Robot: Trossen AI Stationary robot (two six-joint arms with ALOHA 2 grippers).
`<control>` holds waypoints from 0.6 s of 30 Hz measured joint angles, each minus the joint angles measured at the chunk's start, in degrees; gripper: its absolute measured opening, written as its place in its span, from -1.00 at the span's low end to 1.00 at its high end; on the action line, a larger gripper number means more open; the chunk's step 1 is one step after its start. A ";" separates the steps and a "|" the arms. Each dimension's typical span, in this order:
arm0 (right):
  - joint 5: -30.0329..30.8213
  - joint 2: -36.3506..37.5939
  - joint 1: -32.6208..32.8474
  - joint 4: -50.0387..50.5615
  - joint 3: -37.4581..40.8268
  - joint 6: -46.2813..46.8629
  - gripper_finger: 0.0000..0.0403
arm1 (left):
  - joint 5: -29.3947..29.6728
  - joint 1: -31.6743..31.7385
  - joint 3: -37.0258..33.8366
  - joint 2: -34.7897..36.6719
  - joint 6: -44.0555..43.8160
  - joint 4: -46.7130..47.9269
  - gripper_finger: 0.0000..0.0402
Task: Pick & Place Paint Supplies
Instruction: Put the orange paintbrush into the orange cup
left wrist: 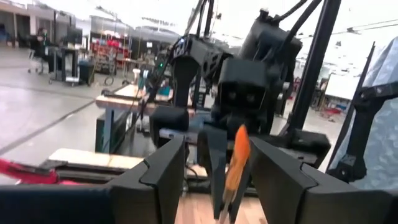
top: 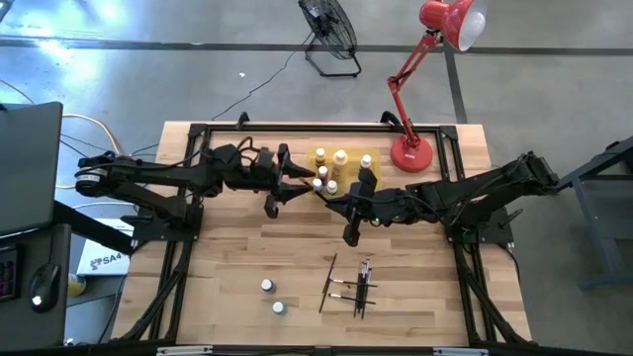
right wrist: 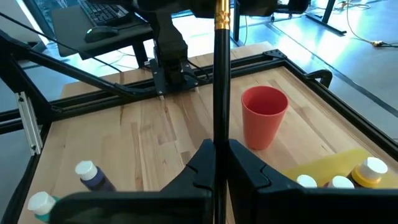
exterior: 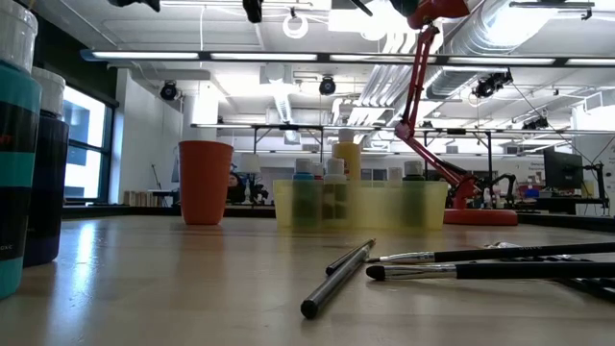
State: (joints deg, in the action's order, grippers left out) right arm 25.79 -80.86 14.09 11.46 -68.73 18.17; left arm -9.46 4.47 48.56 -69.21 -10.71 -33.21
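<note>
My right gripper (right wrist: pixel 217 149) is shut on a thin dark-handled paintbrush (right wrist: pixel 219 87), above the table's middle (top: pixel 334 204). The brush's gold ferrule (right wrist: pixel 221 14) and orange tip (left wrist: pixel 239 155) reach my left gripper (left wrist: pixel 214 155). That gripper is open, with one finger on either side of the tip and not touching it (top: pixel 302 184). Several small bottles stand in the yellow tray (top: pixel 341 168). Two more bottles (top: pixel 272 296) and several brushes (top: pixel 354 285) lie near the front edge. My right gripper pinches the brush's dark handle (right wrist: pixel 218 134) between its two fingers. The brush sticks out past the fingertips toward my left gripper. It is lifted clear of the table.
A red cup (right wrist: pixel 264 115) stands on the table left of the tray (exterior: pixel 205 183). A red desk lamp (top: pixel 412 148) stands at the far right. The loose bottles (exterior: pixel 19 144) and brushes (exterior: pixel 461 264) lie close to the low camera.
</note>
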 joint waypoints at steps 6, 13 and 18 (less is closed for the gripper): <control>0.06 0.00 0.00 0.10 0.00 -0.03 -0.95 | -0.19 0.00 -0.02 -0.11 -0.22 0.04 -0.15; 0.06 0.00 0.00 0.26 0.00 -0.04 -0.95 | -0.92 0.00 -0.02 -0.11 -1.66 -0.04 -0.29; 0.06 0.00 0.00 0.31 0.00 -0.04 -0.95 | -1.51 0.00 -0.04 -0.08 -1.78 -0.16 -0.52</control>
State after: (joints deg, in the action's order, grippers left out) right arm 25.85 -80.86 14.09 11.77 -68.73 18.13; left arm -10.97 4.47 48.51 -69.30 -12.49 -33.36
